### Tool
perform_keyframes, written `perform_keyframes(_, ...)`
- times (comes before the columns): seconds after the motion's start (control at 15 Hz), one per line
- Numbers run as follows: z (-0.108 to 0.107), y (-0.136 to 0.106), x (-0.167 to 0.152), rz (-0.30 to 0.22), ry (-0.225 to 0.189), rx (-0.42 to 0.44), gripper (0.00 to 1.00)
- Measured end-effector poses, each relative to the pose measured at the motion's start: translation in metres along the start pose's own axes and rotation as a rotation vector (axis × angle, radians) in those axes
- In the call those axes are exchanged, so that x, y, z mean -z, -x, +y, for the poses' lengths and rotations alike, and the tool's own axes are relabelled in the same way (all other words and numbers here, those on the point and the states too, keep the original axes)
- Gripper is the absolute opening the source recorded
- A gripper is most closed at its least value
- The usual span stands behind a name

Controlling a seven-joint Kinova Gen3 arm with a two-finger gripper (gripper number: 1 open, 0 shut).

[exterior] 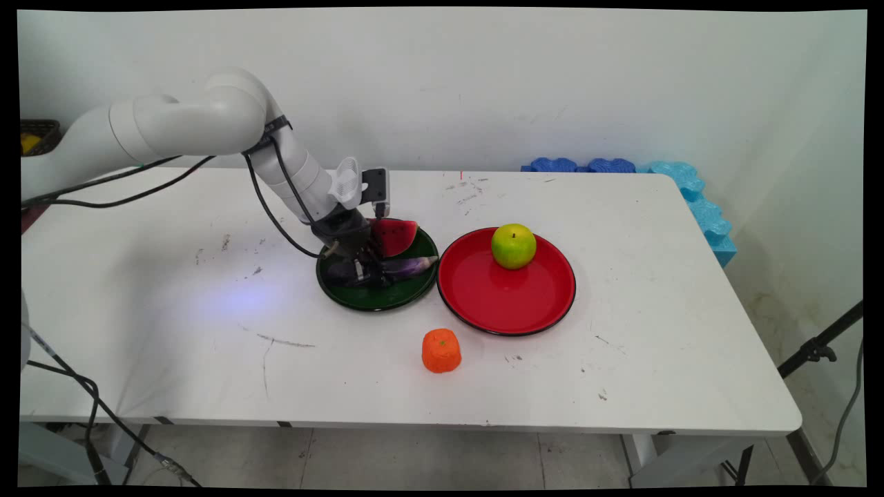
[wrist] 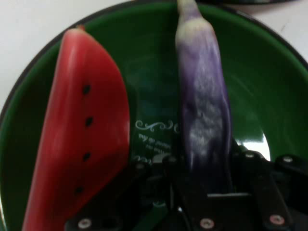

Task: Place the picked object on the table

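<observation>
Reaching low into green plate [exterior: 387, 298] at frame centre, my hand [exterior: 364, 270] is down at eggplant [wrist: 204, 120] (can't tell if gripping it) w/ watermelon slice [wrist: 82, 139] just beside; apple [exterior: 513, 246] sits on red plate [exterior: 507, 304] to the right.

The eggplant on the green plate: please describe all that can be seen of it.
The eggplant is a long, slim piece, purple with whitish worn patches and a pale tip, and looks like a plastic toy. It lies flat on the green plate, its pale tip pointing toward the red plate. The watermelon slice lies beside it on the same plate, apart from it. The gripper is down at its other end, with the fingers on either side of it; whether they press it cannot be told.
</observation>
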Motion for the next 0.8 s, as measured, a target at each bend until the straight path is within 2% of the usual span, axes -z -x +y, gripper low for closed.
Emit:
perform_keyframes(0.2,0.001,-0.002,0.0,0.004,0.004,-0.01,0.0)
perform_keyframes(0.4,0.002,-0.012,0.012,0.023,-0.003,-0.014,0.0)
perform_keyframes(0.6,0.013,-0.031,0.047,0.062,-0.01,-0.01,0.0)
perform_keyframes(0.8,0.036,-0.051,0.084,0.105,0.005,0.0,0.0)
